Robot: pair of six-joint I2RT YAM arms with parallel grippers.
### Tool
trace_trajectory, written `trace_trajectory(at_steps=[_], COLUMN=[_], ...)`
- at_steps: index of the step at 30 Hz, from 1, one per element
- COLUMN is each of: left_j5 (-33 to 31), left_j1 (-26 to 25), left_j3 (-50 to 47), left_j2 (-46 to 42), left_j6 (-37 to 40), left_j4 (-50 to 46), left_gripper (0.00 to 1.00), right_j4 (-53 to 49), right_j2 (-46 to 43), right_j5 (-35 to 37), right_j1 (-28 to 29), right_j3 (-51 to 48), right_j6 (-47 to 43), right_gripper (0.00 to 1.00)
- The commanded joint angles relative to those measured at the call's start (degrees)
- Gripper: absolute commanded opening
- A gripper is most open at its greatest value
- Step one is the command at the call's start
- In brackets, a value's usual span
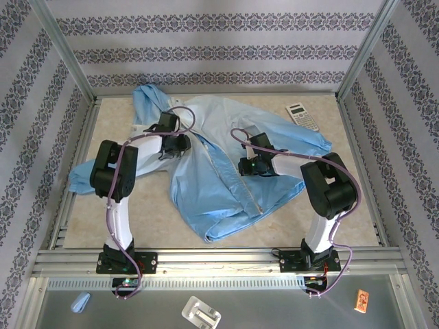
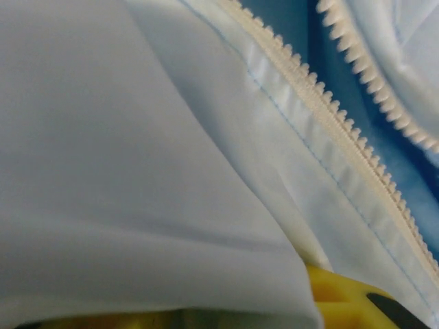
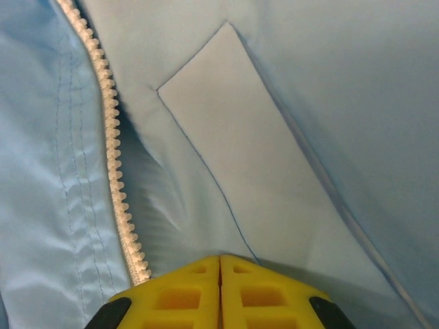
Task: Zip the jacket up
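The large light-blue thin-fabric hooded jacket (image 1: 206,192) is lying spread across the beige desk (image 1: 154,223), its white zipper strip (image 3: 113,157) gaping open up the front. The right gripper (image 3: 219,274) is sitting beside the teeth, jaws pressed together, and creases running in suggest it is pinching cloth. Cloth is draping over the left gripper (image 1: 175,145) near the collar; I cannot tell whether it is spread or clamped. I'd judge both halves need drawing taut and parallel first. A grey calculator (image 1: 302,116) is lying right beside the jacket.
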Motion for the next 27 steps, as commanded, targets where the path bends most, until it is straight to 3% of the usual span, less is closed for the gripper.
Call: trace_trajectory(at_steps=[1,14,21,27], left_j5=[2.2,3.0,1.3,-0.1], left_j1=[-2.7,-5.2,-4.2,-3.8], left_j3=[6.0,30.6,36.3,29.6], left_j2=[4.7,16.7,9.9,-2.1], left_j6=[0.2,5.3,11.8,13.1], left_j4=[-5.5,-17.5,-28.9,-33.9], left_gripper=[0.36,0.33,0.45,0.52], right_j4=[-1.9,-2.3,-5.7,-10.5], right_j2=[1.1,-0.1,-7.2,-15.1], right_j5=[-1.9,-0.9,1.8,3.4], right_j1=[1.8,4.4,5.1,5.5], right_j3=[0.1,2.9,3.7,2.0], right_j6=[1.7,3.7,4.6,6.1], right_gripper=[0.08,0.08,0.26,0.28])
